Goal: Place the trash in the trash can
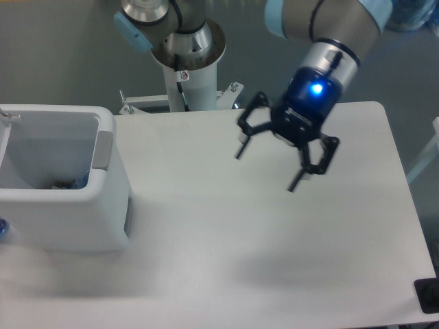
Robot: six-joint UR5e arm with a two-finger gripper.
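Observation:
The white boxy trash can (103, 205) with a grey handle patch stands at the table's left edge. Inside it, low at the near wall, a bit of blue and dark stuff (72, 183) shows, which looks like part of the trash; the rest of the trash is hidden within the bin. My gripper (267, 169) hangs above the middle-right of the table, far to the right of the trash can. Its black fingers are spread wide and nothing is between them.
The arm's white pedestal (190, 82) rises behind the table's far edge. A small blue object (3, 227) peeks out at the left border beside the bin. A black block (428, 295) sits at the table's near right corner.

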